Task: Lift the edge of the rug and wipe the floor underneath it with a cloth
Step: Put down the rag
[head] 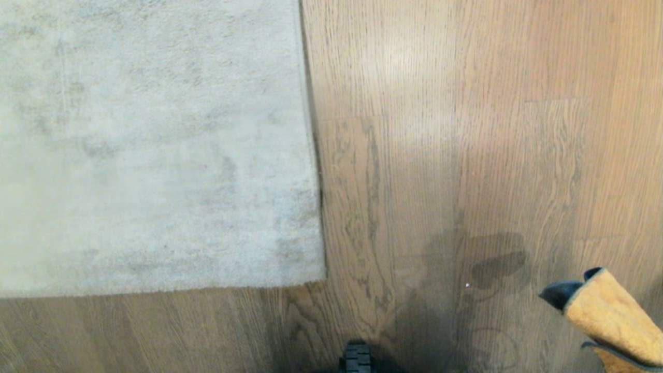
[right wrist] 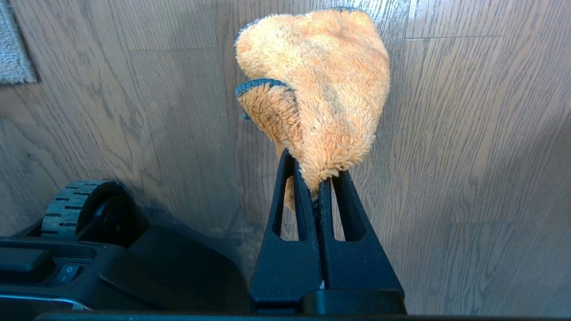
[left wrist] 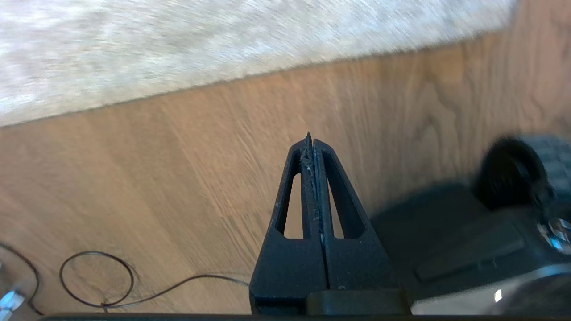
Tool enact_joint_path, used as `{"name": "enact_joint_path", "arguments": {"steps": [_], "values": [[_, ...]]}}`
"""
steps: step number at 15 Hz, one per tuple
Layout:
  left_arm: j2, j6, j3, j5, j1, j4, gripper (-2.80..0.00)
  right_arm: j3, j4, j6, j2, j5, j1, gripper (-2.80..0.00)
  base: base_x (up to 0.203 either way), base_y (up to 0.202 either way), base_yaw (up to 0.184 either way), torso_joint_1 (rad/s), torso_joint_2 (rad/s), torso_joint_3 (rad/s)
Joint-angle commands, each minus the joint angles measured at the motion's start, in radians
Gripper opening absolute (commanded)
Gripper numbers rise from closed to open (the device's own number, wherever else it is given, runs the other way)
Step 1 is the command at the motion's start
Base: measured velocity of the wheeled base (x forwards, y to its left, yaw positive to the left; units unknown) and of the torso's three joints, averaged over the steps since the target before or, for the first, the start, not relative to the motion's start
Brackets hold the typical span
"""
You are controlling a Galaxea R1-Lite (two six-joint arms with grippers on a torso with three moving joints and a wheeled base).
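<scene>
A pale grey rug (head: 150, 145) lies flat over the left of the head view. The rug edge (head: 313, 155) runs straight down to a near corner (head: 322, 277), and brown wood floor (head: 440, 155) lies beside it. In the left wrist view my left gripper (left wrist: 311, 145) is shut with nothing in it, hanging over bare floor (left wrist: 178, 178) short of the rug (left wrist: 200, 49). My right gripper (right wrist: 317, 178) is shut on the orange fluffy cloth (right wrist: 325, 84). That cloth (head: 608, 316) pokes into the head view at the lower right, above the floor.
My dark base with a ridged wheel (right wrist: 73, 205) sits close beside the right gripper, and its front (head: 357, 357) shows at the head view's lower edge. A thin black cable (left wrist: 98, 281) loops on the floor near the left gripper.
</scene>
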Motion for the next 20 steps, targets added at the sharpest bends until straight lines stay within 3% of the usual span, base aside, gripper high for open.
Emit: {"name": "enact_joint_path", "arguments": {"steps": [1,15,18,20], "values": [[-0.037,-0.002,0.0,0.001,0.026,0.002,-2.8,0.0,0.001,0.0,0.001,0.0,0.0,-2.8,0.0,0.0,0.0,0.0,0.0,0.0],[-0.041,-0.001,0.0,0.001,0.025,0.002,-2.8,0.0,0.001,0.0,0.001,0.0,0.0,-2.8,0.0,0.0,0.0,0.0,0.0,0.0],[-0.093,-0.048,0.0,0.008,-0.022,0.002,-2.8,0.0,0.001,0.0,0.001,0.0,0.0,-2.8,0.0,0.0,0.0,0.0,0.0,0.0],[-0.151,-0.066,0.0,0.016,-0.011,0.001,-2.8,0.0,0.001,0.0,0.001,0.0,0.0,-2.8,0.0,0.0,0.0,0.0,0.0,0.0]]}}
